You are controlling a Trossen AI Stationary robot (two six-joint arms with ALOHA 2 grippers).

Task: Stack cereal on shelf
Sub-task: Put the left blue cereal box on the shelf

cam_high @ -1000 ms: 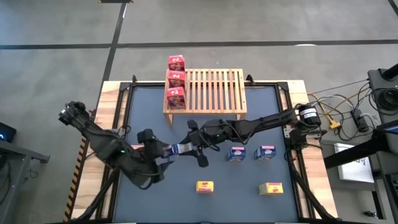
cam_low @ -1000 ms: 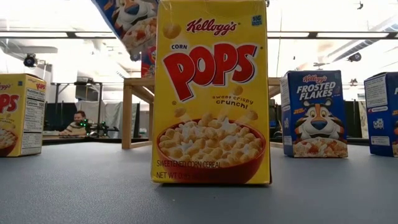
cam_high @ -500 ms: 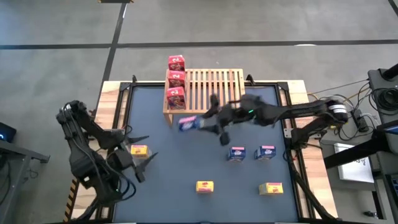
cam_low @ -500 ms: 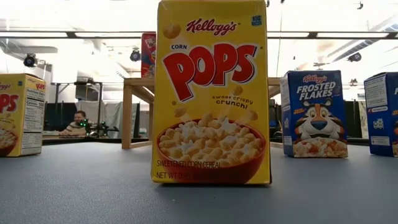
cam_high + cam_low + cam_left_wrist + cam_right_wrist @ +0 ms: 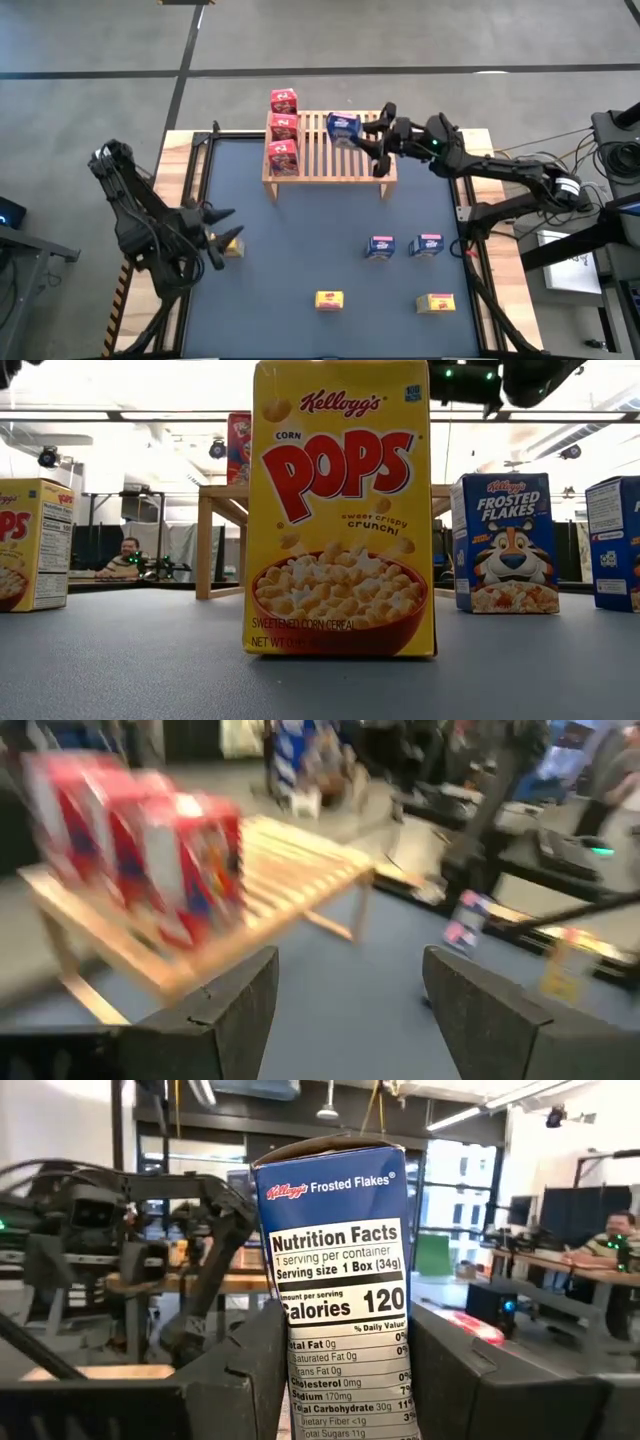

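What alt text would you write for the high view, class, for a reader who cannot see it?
Overhead, the right tool holds a blue cereal box over the wooden shelf, beside three red boxes in a row. The left tool hovers open by a yellow box.

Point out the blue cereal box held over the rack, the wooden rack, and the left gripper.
blue cereal box (image 5: 343, 127): high view, its top face.
wooden rack (image 5: 350, 160): high view, bare slats near the front.
left gripper (image 5: 222, 228): high view, gap between fingertips.
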